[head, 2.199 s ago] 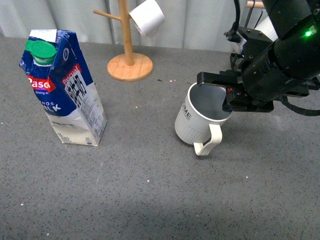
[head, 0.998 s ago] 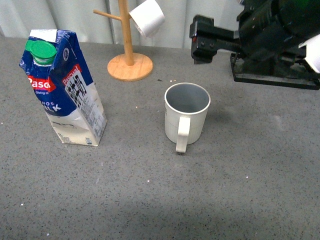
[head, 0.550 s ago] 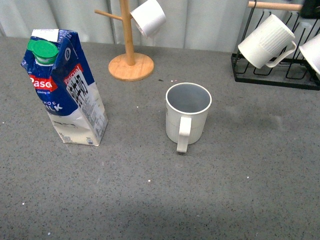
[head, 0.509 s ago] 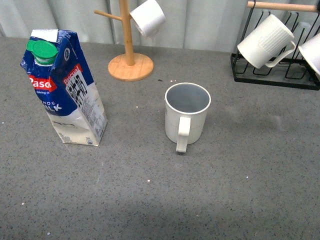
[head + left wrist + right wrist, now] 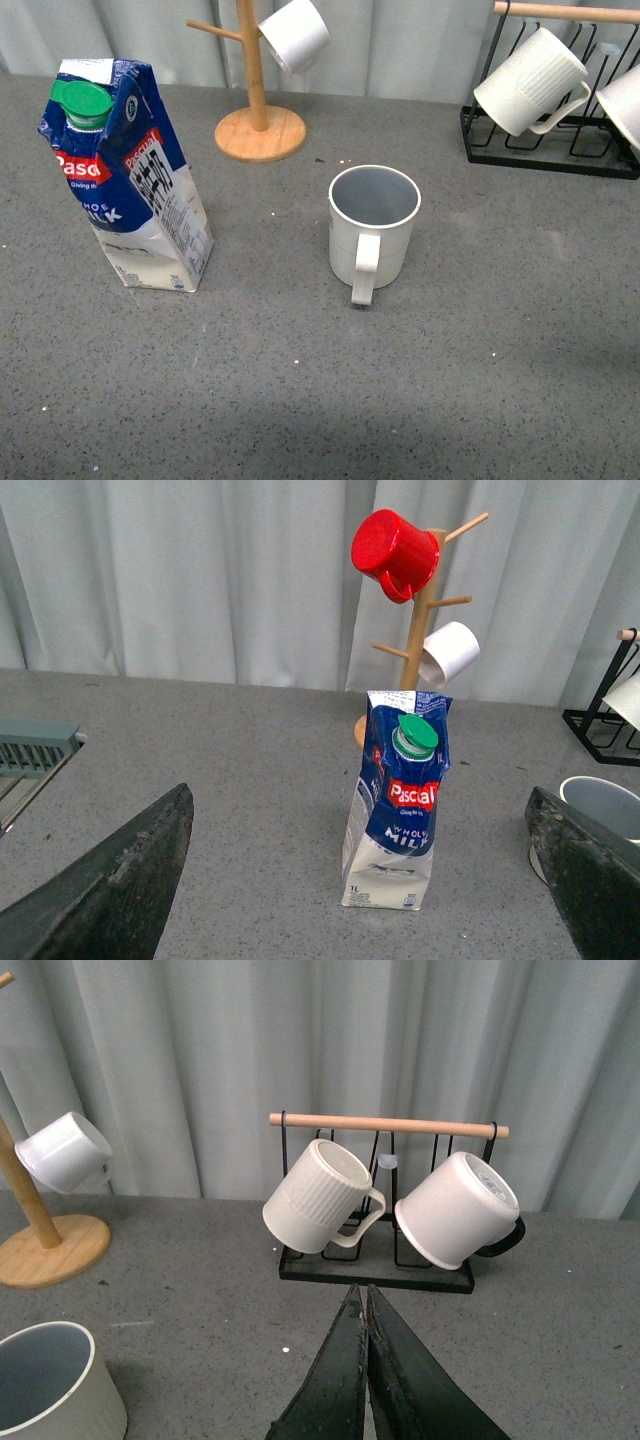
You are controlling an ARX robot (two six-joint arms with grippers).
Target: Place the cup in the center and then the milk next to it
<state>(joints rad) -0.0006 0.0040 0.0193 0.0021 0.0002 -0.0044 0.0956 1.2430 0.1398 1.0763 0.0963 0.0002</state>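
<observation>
Cup [image 5: 374,228]: upright on the worktop [image 5: 300,400], about mid-frame in the front view. Long axis vertical, mouth up, grey-blue inside showing. Handle points straight at the robot. Lettering faces away, can't read it.

Milk [image 5: 130,180]: standing, long axis near vertical. Green cap [image 5: 82,100] is on the slanted top, facing the robot; label side faces the cup. Lower body dented. It stands to the cup's left, well apart from it.

Left end effector [image 5: 357,792]: jaws wide apart, nothing between them, carton framed in the gap further off. Only the finger [image 5: 120,880] ends show.

Right end effector [image 5: 360,1295]: fingers pressed together, gripping nothing, aimed toward the black rack [image 5: 545,150].

Cut off or unclear:
- Cup is clipped at the frame corner in the right wrist view and half hidden by a finger in the left wrist view.
- The second mug [image 5: 625,105] on the rack runs off the front frame edge; the ribbed mug [image 5: 528,82] beside it is whole.
- Mug tree [image 5: 258,120] top is cropped in front; the left wrist view shows a red mug [image 5: 393,552] on it above the white cup [image 5: 293,35].
</observation>
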